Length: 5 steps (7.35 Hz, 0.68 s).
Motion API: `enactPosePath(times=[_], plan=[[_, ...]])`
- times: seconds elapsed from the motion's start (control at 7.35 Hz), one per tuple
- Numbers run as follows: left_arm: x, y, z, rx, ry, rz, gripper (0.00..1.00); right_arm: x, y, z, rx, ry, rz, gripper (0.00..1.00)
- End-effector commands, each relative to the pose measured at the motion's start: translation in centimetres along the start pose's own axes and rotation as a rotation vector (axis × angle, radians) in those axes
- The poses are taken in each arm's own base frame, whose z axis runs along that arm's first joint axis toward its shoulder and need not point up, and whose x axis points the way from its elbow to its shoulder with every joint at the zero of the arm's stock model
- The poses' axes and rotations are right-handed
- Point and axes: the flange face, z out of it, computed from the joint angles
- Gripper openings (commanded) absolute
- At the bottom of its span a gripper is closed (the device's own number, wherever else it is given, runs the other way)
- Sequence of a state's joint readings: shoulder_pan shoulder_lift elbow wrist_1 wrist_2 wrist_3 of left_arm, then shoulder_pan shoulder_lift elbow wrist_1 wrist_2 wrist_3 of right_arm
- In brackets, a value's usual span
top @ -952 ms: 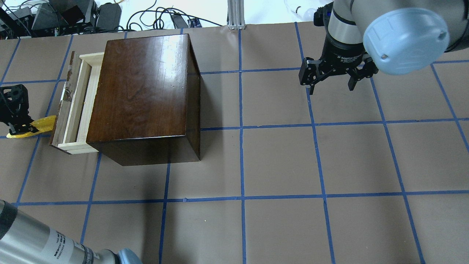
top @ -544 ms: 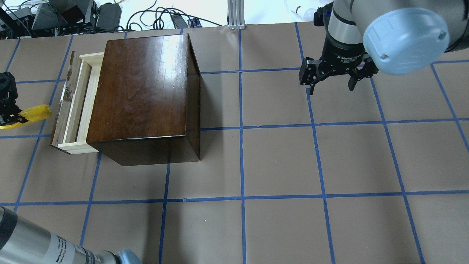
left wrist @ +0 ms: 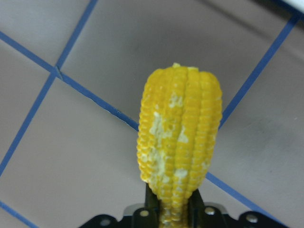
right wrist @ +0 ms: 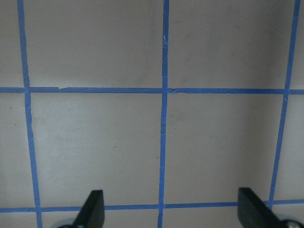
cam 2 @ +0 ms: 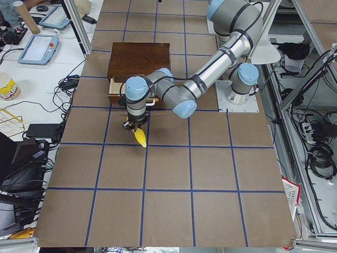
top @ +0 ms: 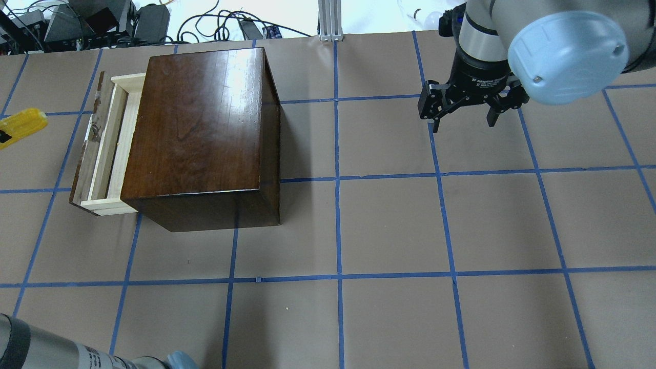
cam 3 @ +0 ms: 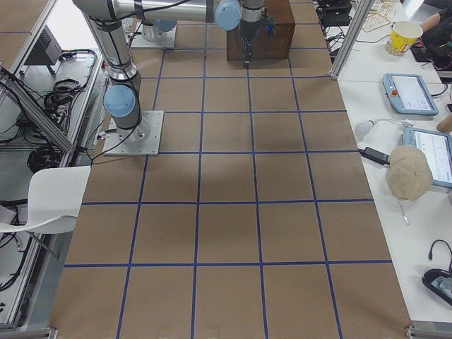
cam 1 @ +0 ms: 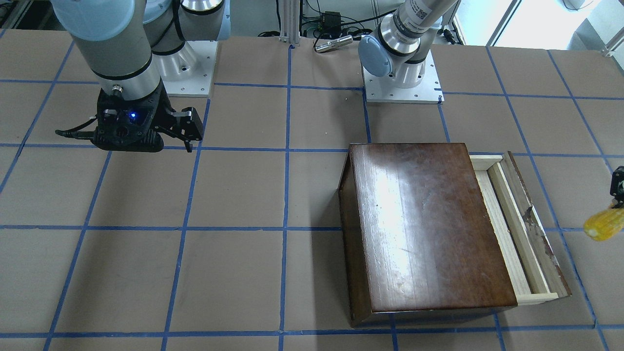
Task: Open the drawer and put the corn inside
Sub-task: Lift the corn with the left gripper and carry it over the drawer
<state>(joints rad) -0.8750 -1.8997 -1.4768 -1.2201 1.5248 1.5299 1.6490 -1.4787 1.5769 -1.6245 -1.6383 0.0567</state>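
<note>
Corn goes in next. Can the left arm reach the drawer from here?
Likely yes: the left gripper holds the corn beside the drawer, nothing between. The drawer is only partly out, so the gap is narrow.

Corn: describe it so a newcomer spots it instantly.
Find the dark-brown wooden box; its pale drawer sticks out one side. Just beyond that drawer, the left claw holds the corn: the only yellow, bumpy thing in the scene.
</note>
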Motion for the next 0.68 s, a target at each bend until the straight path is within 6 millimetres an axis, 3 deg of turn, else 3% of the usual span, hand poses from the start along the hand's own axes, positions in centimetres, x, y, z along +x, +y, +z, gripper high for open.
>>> enactPosePath(times=[0.0,0.27,0.54], plan=[[3.3,-5.1,-4.3,-0.011,-0.023,-0.178,0.0,0.0,0.0,0.0,0.0,-0.001,0.0,1.0],[7.1,-11.1,-7.0,-0.067,-0.089,-0.315,0.0,0.0,0.0,0.0,0.0,-0.002,0.0,1.0],[10.1,-14.8,-7.3,-0.059,-0.097,-0.462,0.0,0.0,0.0,0.0,0.0,-0.002,0.0,1.0]])
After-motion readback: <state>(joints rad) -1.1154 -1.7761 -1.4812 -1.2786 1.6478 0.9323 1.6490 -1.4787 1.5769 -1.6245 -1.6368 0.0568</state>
